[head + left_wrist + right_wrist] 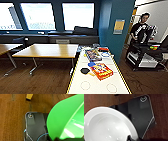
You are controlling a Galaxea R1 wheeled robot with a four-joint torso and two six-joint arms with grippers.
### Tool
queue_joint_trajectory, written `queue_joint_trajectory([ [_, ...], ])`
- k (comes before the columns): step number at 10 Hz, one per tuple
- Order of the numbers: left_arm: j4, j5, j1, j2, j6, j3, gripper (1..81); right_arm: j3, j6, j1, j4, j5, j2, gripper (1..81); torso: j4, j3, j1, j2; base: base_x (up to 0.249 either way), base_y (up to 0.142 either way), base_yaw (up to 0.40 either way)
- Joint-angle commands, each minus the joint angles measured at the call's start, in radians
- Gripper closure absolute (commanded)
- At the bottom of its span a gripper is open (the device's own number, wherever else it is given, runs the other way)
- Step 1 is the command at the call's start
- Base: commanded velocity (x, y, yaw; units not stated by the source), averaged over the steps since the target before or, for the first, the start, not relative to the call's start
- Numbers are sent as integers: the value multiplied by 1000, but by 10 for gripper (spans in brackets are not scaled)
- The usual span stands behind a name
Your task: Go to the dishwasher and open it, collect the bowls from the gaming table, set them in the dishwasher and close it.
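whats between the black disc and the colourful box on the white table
A small blue disc sits between the black disc and the upper colourful box on the white table, seen in the head view.

The gaming table (pixel 98 86) runs straight ahead from the near edge of the head view, its far end close to a wall corner (pixel 110 30). On it, nearest, lie 2 drawn rings; behind them a boxed game (pixel 102 71) with a round disc (pixel 85 70) just to its left. Farther back lies another flat box (pixel 93 54), and more small items crowd the far end. To the left, well apart, stands a table (pixel 47 50), with a second table (pixel 7 47) at the left edge. Windows (pixel 77 15) line the wall behind them, above a bench (pixel 72 37). Right of the corner, a person (pixel 140 27) stands behind a cart (pixel 142 56). In the left wrist view a bowl (pixel 66 119) sits above the floor (pixel 12 119); in the right wrist view another bowl (pixel 107 125) does likewise.
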Motion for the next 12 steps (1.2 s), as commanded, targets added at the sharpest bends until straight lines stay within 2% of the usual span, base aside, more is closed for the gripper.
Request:
queue_joint_trajectory([
  [1, 16, 8, -15, 36, 9, -94, 811, -49, -6, 25, -20, -57, 31, 811, 0, 0, 1, 0, 0, 0, 0],
  [4, 27, 2, 2, 56, 9, -160, 811, -179, -9, 11, -27, -90, 82, 811, 0, 0, 1, 0, 0, 0, 0],
  [7, 27, -1, 23, 33, 9, -189, 811, -213, -6, 3, -40, -90, 75, 811, 0, 1, 1, 0, 0, 0, 0],
  [12, 30, -1, 28, 49, 9, -202, 811, -230, -6, 6, -41, -90, 87, 811, 0, 1, 1, -1, -13, 0, 0],
])
